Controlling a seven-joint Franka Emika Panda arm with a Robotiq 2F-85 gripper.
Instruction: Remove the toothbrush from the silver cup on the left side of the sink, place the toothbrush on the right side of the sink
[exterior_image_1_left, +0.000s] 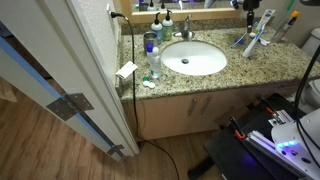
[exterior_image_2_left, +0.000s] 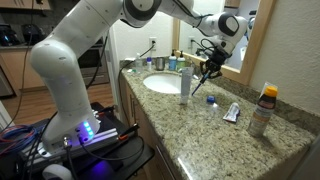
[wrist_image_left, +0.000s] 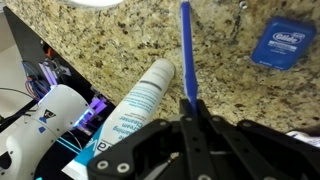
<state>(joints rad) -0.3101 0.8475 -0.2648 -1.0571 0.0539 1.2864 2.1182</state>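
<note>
**Wrist view.** The gripper is pinching a blue toothbrush between its jaws. The brush is pointing straight away from the fingers over the speckled granite countertop. A white tube is showing just beside the brush, and a blue floss box is lying on the stone near it.

**Exterior views.** The gripper is hanging over the countertop just beside the sink, with the toothbrush slanting down from it. Whether the brush's lower end is touching the stone cannot be told. The silver cup is standing upright at the opposite side of the sink, well apart from the brush.
</note>
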